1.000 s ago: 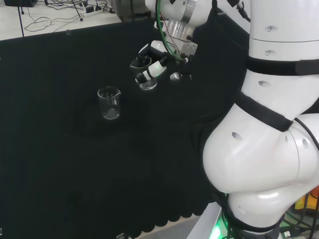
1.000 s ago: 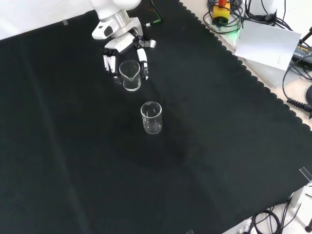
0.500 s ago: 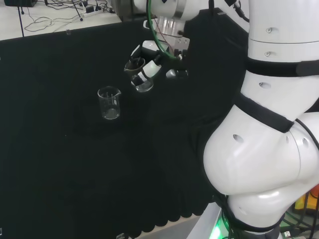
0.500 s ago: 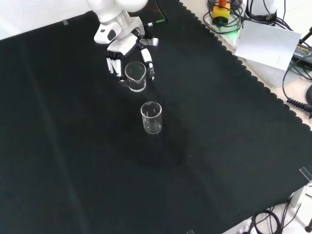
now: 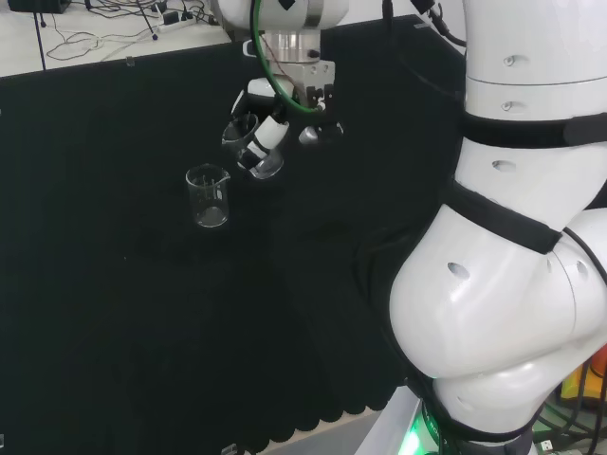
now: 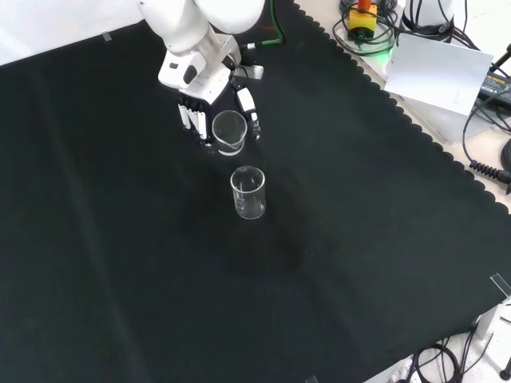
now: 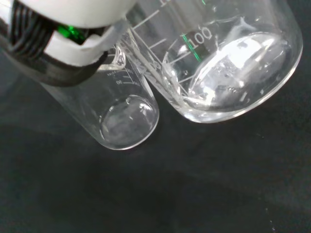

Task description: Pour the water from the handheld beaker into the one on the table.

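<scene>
Front view: the hand (image 6: 209,100) has its fingers (image 6: 251,110) curled round the handheld beaker (image 6: 229,132), tipped a bit, up off the black cloth (image 6: 359,239), just behind the table beaker (image 6: 248,192), not touching it.

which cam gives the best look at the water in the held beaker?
Wrist view: the held beaker is close up, and water with small bubbles sits in its base. In the front view and head view it is small in the robot hand, its contents unclear.
</scene>
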Robot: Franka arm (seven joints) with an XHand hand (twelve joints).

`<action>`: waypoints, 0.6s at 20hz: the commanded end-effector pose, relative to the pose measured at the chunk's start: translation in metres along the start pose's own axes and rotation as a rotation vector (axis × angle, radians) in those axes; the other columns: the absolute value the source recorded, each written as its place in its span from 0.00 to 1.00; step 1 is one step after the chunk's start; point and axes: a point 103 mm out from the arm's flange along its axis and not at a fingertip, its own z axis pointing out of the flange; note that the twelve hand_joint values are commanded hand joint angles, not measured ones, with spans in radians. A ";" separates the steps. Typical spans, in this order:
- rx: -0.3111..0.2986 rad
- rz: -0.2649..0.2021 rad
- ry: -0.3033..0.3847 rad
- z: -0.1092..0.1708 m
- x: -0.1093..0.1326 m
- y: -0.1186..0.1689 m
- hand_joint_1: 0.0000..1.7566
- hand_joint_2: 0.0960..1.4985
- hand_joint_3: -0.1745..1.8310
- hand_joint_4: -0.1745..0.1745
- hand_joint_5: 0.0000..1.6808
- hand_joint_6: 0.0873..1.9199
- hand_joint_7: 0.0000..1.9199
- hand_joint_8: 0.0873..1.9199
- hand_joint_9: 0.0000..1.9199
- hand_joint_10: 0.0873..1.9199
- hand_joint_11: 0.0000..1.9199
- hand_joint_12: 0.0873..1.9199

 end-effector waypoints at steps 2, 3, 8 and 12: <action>0.102 0.026 -0.143 -0.001 0.015 0.011 0.64 0.49 0.29 1.00 0.77 0.26 0.88 0.00 0.81 0.00 0.57 0.45; 0.116 0.030 -0.156 -0.001 0.016 0.012 0.64 0.49 0.30 1.00 0.77 0.26 0.88 0.00 0.81 0.00 0.57 0.45; 0.173 0.044 -0.215 0.000 0.023 0.016 0.64 0.48 0.30 1.00 0.77 0.26 0.88 0.00 0.81 0.00 0.57 0.45; 0.205 0.050 -0.241 -0.002 0.026 0.017 0.64 0.48 0.30 1.00 0.77 0.26 0.88 0.00 0.81 0.00 0.57 0.45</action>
